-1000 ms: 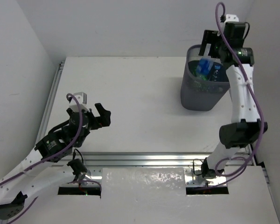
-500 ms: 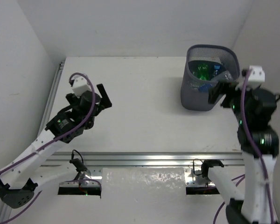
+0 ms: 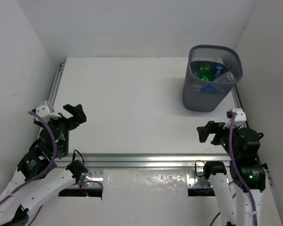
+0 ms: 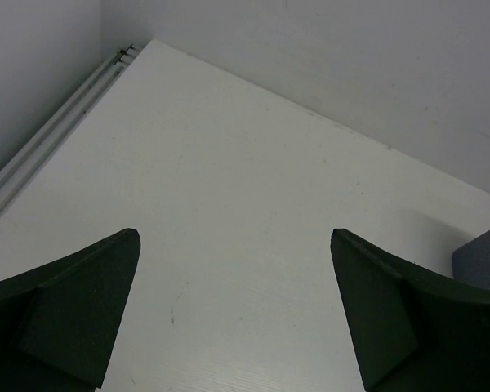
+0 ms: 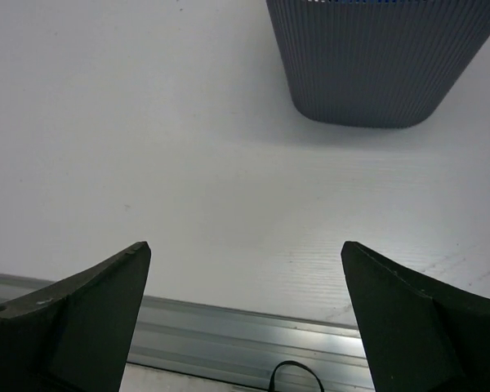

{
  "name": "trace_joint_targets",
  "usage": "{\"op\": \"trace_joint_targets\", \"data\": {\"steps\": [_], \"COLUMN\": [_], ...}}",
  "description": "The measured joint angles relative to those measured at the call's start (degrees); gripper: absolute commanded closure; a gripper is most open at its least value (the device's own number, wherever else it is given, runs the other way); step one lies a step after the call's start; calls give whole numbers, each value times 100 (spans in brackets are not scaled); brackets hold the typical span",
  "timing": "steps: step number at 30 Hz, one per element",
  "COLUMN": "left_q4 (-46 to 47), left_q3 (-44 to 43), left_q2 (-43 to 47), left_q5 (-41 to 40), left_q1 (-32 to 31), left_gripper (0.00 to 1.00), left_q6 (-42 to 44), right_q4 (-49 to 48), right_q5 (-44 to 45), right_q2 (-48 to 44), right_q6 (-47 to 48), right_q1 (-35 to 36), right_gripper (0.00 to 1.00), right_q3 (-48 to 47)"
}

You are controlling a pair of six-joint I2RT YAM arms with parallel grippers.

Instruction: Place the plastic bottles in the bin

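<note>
Bottles (image 3: 208,75) lie heaped inside the bin (image 3: 198,101), which stands at the far right corner of the table (image 3: 132,94); green, blue and clear ones show below its rim. We see none out on the table, so we judge the job done. Our left pincer (image 4: 233,234) and right pincer (image 5: 245,245) both gape wide, gripping nothing. They hang by the near edge, likely because nothing remains to fetch.

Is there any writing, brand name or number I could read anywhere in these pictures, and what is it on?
None can be read in any view.
Bottles in the bin: blue and green labels show, but any print on them is too small and blurred to read.
Bin: plain mesh, no sign on the side that shows.
</note>
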State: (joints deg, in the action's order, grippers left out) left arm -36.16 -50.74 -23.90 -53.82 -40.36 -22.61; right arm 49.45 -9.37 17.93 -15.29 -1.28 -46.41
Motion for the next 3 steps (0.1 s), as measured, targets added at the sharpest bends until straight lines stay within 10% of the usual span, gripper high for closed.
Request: {"op": "trace_joint_targets", "data": {"steps": [3], "left_q4": [22], "left_q3": [306], "left_q2": [125], "left_q5": [39], "left_q1": [0], "left_gripper": [0], "left_q6": [92], "right_q4": [-11], "right_q5": [-76], "right_q2": [-4], "right_q6": [-20], "right_q1": [9], "right_gripper": [1], "right_q3": [-20]}}
